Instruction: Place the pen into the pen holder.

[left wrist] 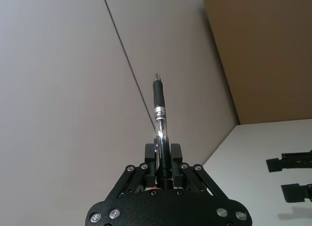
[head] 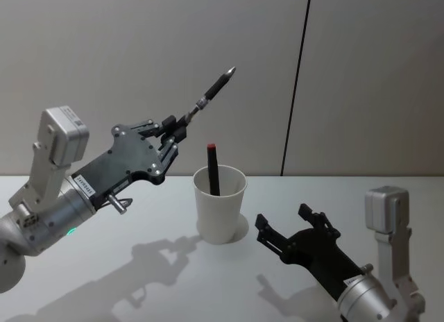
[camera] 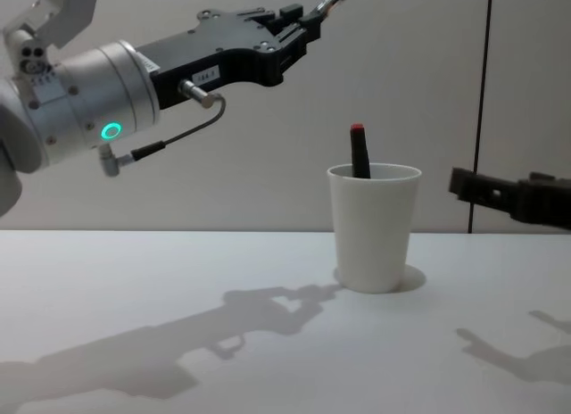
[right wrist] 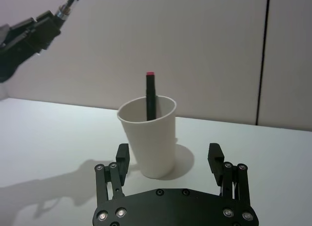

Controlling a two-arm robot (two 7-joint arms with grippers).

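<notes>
Pen (left wrist: 160, 119), slim with black grip and glossy barrel, pinched in left claw (left wrist: 163, 158).

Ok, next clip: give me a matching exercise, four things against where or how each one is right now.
Things:
1. pen
2. red-tipped black marker
3. pen holder
4. right gripper

States:
a. standing on the table
b. open, low beside the pen holder
c. clamped in the left gripper, raised above the table
d. standing inside the pen holder

Pairs: 1-c, 2-d, 3-a, 4-b
</notes>
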